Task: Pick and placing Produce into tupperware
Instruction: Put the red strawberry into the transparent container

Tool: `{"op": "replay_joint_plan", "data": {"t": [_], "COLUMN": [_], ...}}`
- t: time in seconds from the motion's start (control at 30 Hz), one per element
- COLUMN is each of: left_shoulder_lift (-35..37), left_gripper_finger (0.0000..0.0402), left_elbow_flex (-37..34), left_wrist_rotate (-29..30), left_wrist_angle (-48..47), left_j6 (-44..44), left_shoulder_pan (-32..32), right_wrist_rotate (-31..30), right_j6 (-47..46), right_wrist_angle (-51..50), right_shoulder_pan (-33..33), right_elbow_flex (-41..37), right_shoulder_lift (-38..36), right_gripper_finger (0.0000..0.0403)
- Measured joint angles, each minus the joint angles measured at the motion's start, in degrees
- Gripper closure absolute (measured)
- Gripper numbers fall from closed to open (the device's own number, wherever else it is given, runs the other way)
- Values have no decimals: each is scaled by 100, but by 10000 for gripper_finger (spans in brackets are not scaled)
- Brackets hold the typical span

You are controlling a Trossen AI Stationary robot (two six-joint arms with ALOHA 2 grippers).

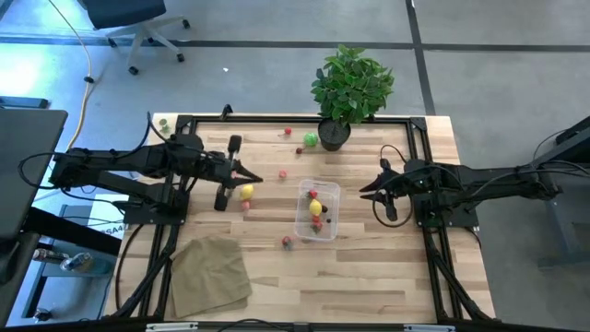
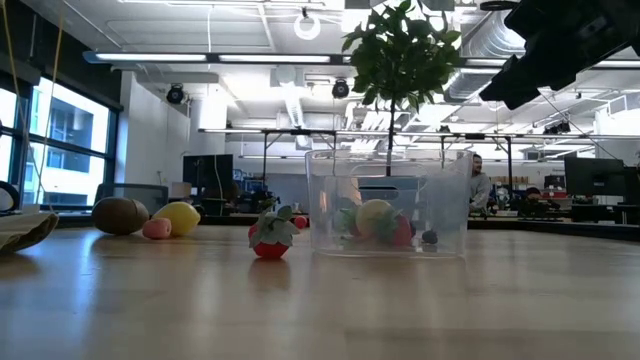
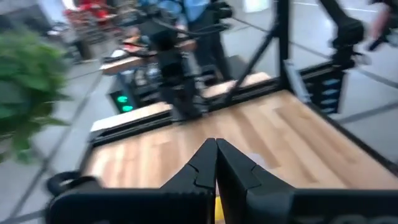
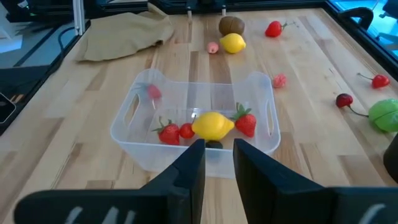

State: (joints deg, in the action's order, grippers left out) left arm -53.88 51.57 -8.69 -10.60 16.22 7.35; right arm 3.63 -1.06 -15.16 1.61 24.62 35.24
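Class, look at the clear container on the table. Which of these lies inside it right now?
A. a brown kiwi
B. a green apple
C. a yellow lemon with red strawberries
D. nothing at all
C: in the right wrist view a yellow lemon sits inside the clear container between red strawberries, while the brown kiwi and the green apple lie outside it on the table.
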Motion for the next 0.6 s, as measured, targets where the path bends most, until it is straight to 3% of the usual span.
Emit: {"op": "replay_joint_plan", "data": {"t": [0.27, 0.4, 0.6], "left_shoulder_lift": [-326, -506, -839], "left_gripper_finger": [401, 396, 323], "left_elbow_flex": [-7, -4, -4], "left_wrist_rotate": [-628, -673, -265], "left_wrist_angle": [-907, -1385, -1603], "left_j6": [369, 798, 1308], "left_shoulder_pan": [-441, -881, -1577], "right_wrist_rotate": [1, 1, 2], "right_j6": [0, 0, 0], "right_wrist_angle": [-58, -93, -115], "right_shoulder_pan": [0, 0, 1], "right_elbow_flex": [-4, -4, -4], "right_shoulder_lift": [1, 1, 3], "right_gripper_finger": [329, 329, 329]}}
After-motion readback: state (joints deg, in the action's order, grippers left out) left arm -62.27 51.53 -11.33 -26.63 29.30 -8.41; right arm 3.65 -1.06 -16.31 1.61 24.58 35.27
